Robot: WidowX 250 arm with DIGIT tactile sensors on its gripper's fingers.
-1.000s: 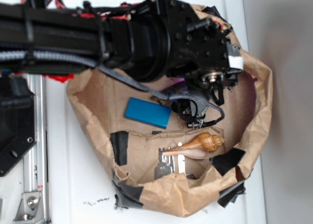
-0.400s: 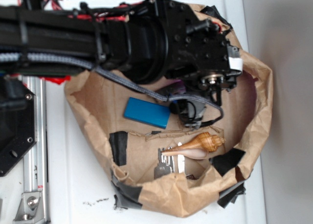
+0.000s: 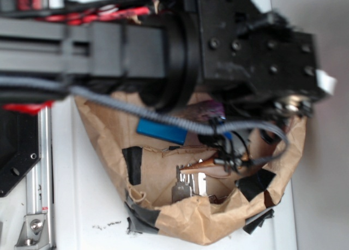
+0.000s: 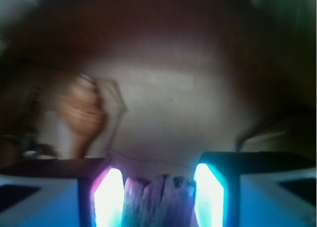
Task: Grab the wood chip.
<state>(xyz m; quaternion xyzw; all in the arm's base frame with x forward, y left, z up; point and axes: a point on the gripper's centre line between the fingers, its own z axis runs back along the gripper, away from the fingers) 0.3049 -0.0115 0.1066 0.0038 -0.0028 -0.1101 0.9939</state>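
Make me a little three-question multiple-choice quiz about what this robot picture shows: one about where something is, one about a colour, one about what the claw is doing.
1. Where does the wood chip sit?
A. Between the gripper fingers
B. On the seashell
C. Outside the paper bag

2. What colour is the flat block in the paper bag?
A. Red
B. Blue
C. Green

3. What is the gripper doing?
A. Hanging open and empty
B. Clamped on the seashell
C. Holding the wood chip

Answers:
1 A: the wrist view shows the rough wood between the two glowing fingers.
2 B: the exterior view shows it blue.
3 C: the fingers press both sides of the chip, while the seashell lies apart, farther off.
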